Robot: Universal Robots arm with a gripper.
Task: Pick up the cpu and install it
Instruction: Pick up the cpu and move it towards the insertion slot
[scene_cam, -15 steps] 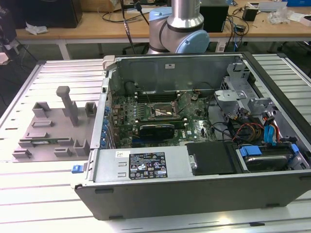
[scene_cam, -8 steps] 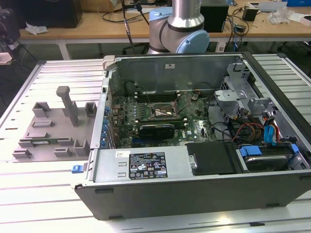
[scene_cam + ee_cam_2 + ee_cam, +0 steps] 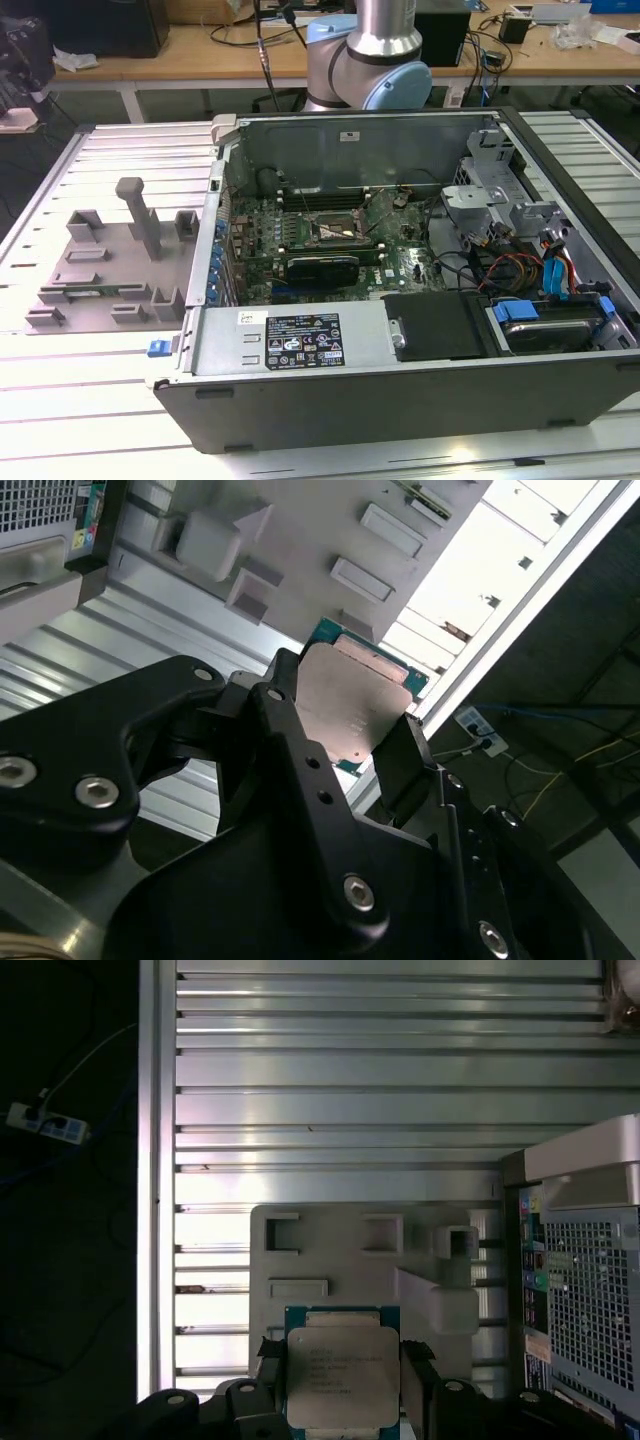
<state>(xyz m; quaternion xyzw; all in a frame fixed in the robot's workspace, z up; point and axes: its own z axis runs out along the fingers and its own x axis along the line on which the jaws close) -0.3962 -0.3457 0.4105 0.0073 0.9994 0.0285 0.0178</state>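
Note:
The cpu (image 3: 342, 1375), a flat square chip with a dull silver top and a green rim, sits between two black fingers (image 3: 415, 1362) of my gripper (image 3: 342, 1385), which is shut on its edges. In the second wrist view the cpu (image 3: 350, 700) is likewise clamped by the gripper (image 3: 348, 730). It hangs high above the grey fixture plate (image 3: 330, 1250) on the slatted table. In the exterior view, the dark square socket (image 3: 335, 232) lies on the motherboard inside the open computer case (image 3: 300, 345).
The arm's lower joints (image 3: 375, 60) rise behind the case. The grey fixture plate (image 3: 100, 290), with its blocks and a post, lies at the exterior view's left of the case. A drive, cables and a metal bracket (image 3: 480, 200) crowd the case's right side.

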